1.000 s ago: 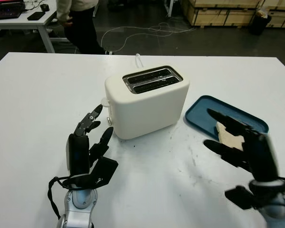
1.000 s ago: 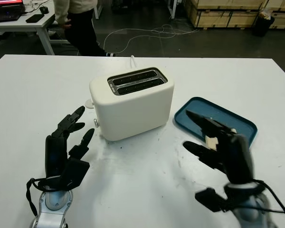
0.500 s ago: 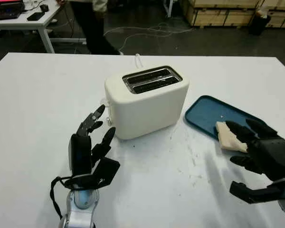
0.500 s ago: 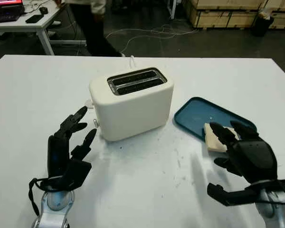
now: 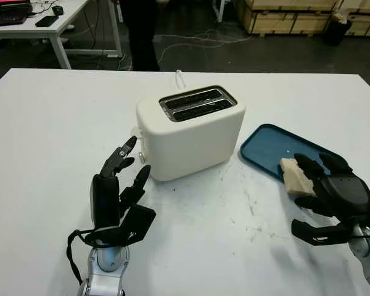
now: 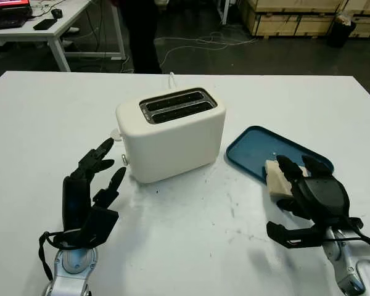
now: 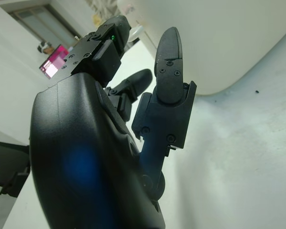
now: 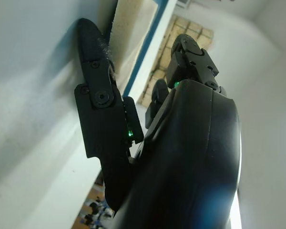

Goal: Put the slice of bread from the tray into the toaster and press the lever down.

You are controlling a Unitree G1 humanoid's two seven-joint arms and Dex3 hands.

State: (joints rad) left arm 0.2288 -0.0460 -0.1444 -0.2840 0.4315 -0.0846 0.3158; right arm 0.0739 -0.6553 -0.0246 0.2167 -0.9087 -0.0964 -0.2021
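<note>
White tabletop (image 5: 43, 123) carries a cream two-slot toaster (image 5: 191, 132) near its middle, slots empty, with a blue tray (image 5: 265, 148) just beside it toward the right edge. Right robot hand (image 5: 333, 194) sits at the tray's near edge, fingers spread open around the slice of bread (image 5: 294, 177), which is partly over the tray rim; the slice is not yet gripped. Left robot hand (image 5: 117, 191) is raised above the tabletop near the toaster's left end, open and holding nothing.
</note>
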